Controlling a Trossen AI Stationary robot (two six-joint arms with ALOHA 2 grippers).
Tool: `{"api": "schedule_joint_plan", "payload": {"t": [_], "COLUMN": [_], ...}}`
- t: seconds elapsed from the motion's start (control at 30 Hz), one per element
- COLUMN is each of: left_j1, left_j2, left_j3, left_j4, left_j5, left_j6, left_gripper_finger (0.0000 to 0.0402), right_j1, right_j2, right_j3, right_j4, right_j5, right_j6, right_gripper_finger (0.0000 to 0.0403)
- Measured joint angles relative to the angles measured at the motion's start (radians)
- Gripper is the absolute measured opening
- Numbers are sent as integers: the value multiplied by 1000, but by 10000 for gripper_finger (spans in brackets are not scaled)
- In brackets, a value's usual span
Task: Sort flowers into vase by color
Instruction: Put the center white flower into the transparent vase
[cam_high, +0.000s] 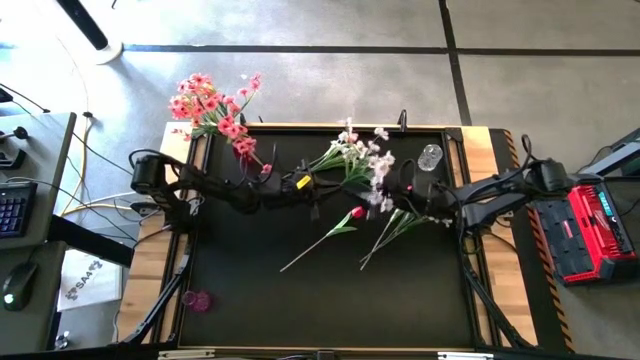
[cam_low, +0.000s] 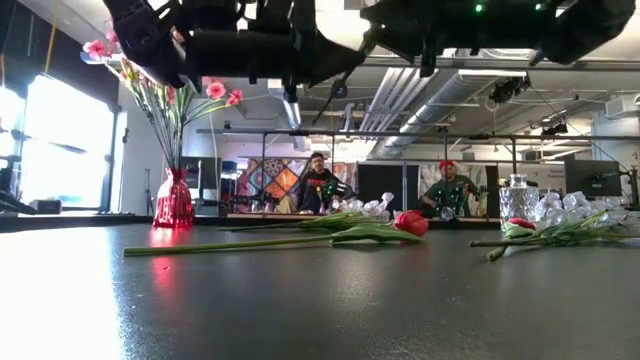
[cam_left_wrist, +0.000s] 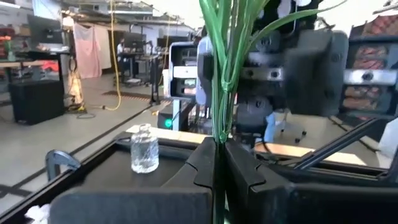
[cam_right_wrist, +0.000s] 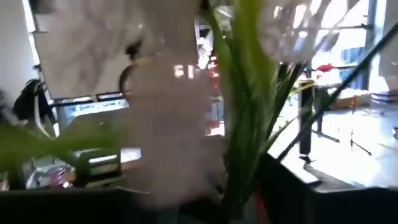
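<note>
My left gripper (cam_high: 318, 183) (cam_left_wrist: 217, 168) is over the middle of the table, shut on a white-blossom spray (cam_high: 352, 152). My right gripper (cam_high: 392, 197) is close beside that spray's blossoms; blossoms and green stems (cam_right_wrist: 239, 143) fill its wrist view. A red tulip (cam_high: 356, 212) (cam_low: 410, 222) lies flat on the table. A second white spray (cam_high: 392, 228) (cam_low: 560, 222) lies to its right. Pink flowers (cam_high: 215, 108) stand in a red vase (cam_low: 173, 200) at the far left. A clear glass vase (cam_high: 430, 157) (cam_left_wrist: 144, 149) stands at the far right. My left gripper pinches the white spray's bundled green stems (cam_left_wrist: 217, 134) between its two fingers (cam_left_wrist: 249, 177). The fingers come level from the table's left and lie across the stems. The stems rise steeply from the hold; the blossoms are above the wrist picture.
The table has a raised wooden rim (cam_high: 170, 260). A small pink object (cam_high: 197, 300) lies near the near-left corner. A clamp (cam_left_wrist: 59, 163) sits on the far rim. People sit in the room beyond the far edge. Bare dark mat (cam_high: 330, 300) spans the near half.
</note>
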Motion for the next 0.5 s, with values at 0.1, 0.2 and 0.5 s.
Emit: {"api": "schedule_joint_plan", "payload": {"t": [0.1,0.2,0.5], "left_j1": [14,22,48], "left_j2": [0,0,1], "left_j3": [0,0,-1], "left_j4": [-26,-47,-249], "left_j5": [12,20,9], "left_j6": [1,-8,-75], "left_gripper_finger": [1,1,52], "right_j1": [-34,-63,-113], "right_j2": [-1,-1,-46], "right_j3": [0,0,0], "right_j4": [-1,-24,-325], "right_j5": [-1,-4,81], "right_j6": [35,69,97], "right_gripper_finger": [122,58,4]}}
